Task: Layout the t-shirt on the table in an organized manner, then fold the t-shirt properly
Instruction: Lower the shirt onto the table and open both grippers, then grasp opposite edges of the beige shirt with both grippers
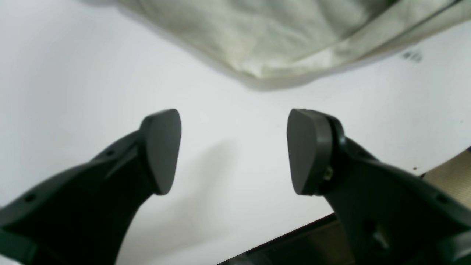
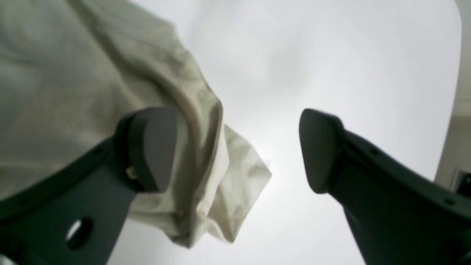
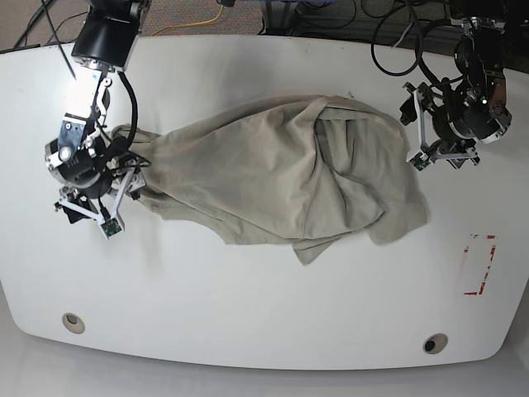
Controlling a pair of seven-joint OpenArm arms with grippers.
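Two claws spread | left claw over bare table | right claw straddles t-shirt edge

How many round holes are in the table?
2. One hole sits near the table's front edge on the base view's left; the other hole is near the front edge on its right. The shirt could hide more.

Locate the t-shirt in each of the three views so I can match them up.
Left wrist: t-shirt along the top edge, beyond the open left gripper.
Right wrist: fills the left side, a corner between the open right gripper fingers.
Base: crumpled at centre.
Shared landmark: the white table.
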